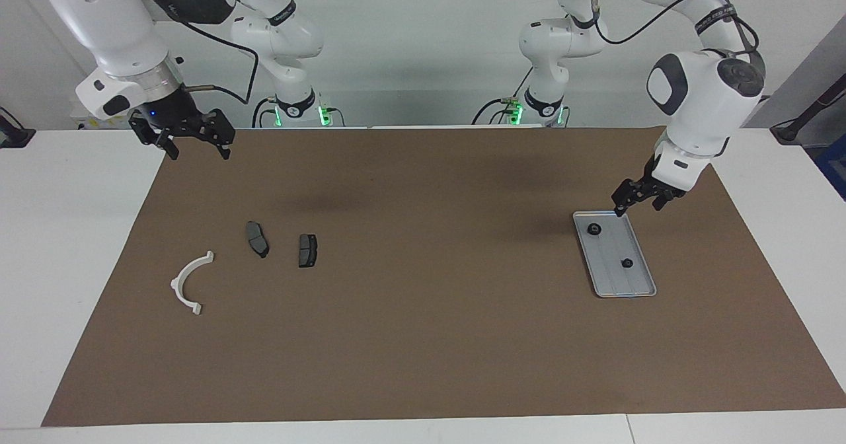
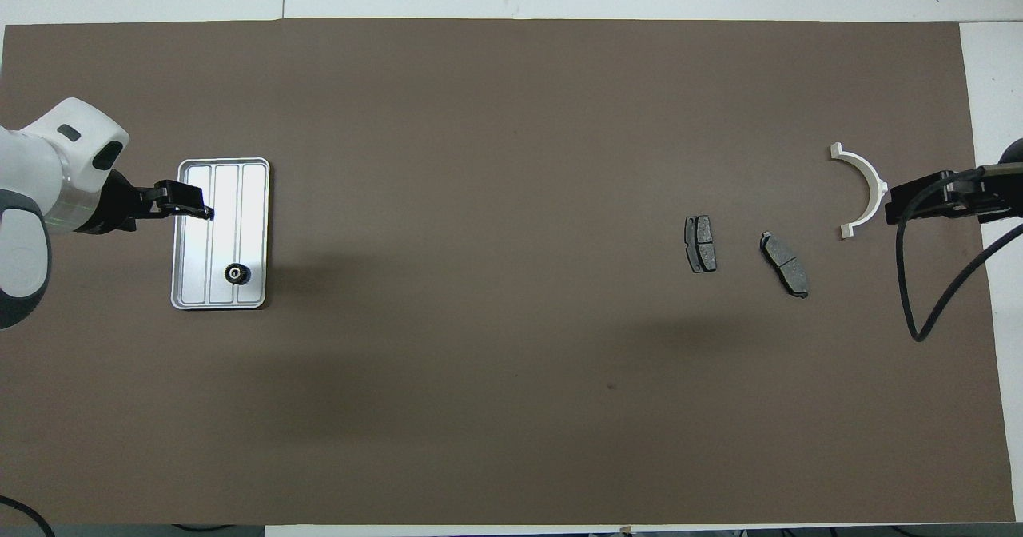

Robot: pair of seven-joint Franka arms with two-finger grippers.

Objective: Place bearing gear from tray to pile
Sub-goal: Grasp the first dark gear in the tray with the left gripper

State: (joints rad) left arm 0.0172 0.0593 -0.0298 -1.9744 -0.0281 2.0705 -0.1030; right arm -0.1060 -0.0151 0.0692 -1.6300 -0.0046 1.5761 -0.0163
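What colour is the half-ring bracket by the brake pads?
White: the half-ring bracket shows best in the overhead view.

Tray toward the left arm's end of the mat, pile toward the right arm's end.
Two gears (image 1: 594, 228) (image 1: 626, 262) lie in the tray (image 1: 636, 291), well apart; the half-ring bracket (image 1: 187, 283) lies nearest the mat's (image 1: 423, 338) end edge, two brake pads (image 1: 257, 238) (image 1: 307, 250) beside it.

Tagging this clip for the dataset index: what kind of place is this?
Likely a robotics lab bench set up for parts sorting: two fixed arms at a white table covered by a brown mat, with brake pads, a white half-ring bracket and a metal tray holding small gears.
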